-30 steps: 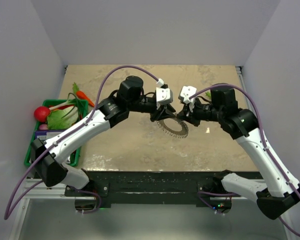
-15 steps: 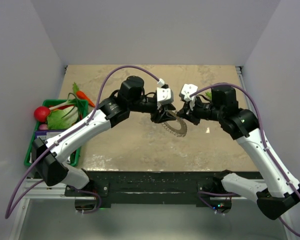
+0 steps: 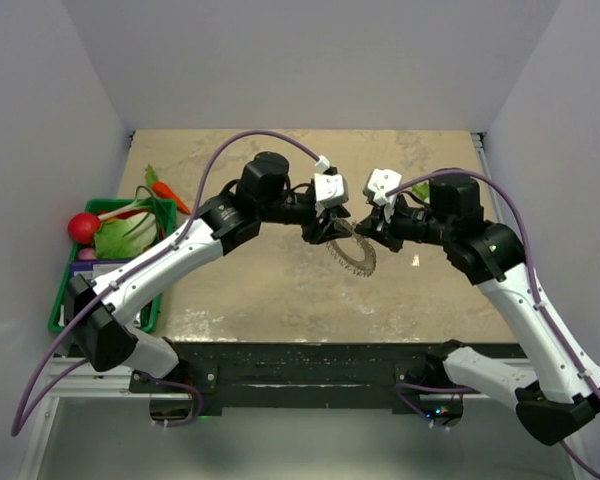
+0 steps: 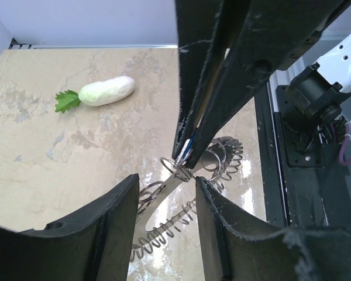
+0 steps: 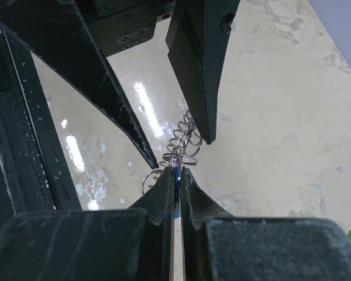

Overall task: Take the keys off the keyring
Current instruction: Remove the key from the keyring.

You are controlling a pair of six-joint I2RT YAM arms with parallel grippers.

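The keyring (image 3: 356,256), a wide grey coiled loop, sits mid-table between both grippers. In the left wrist view the keyring (image 4: 181,202) passes between the spread fingers (image 4: 108,231) of my left gripper (image 4: 165,181), which is open and does not clamp it. My right gripper (image 5: 175,171) is shut on the keys (image 5: 175,174), a small one with a blue head, whose end sits among the keyring's coils (image 5: 186,140). From above, my left gripper (image 3: 325,232) and right gripper (image 3: 366,233) nearly meet. The blue key (image 4: 188,151) shows at the right gripper's tips.
A white radish with green leaves (image 4: 105,91) lies on the tabletop beyond the grippers. A green tray (image 3: 58,300) holding vegetables stands at the table's left edge, with a carrot (image 3: 168,193) beside it. White walls close in the table on three sides.
My left gripper's jaws have spread apart around the keyring. The right arm has barely moved, still gripping the key.
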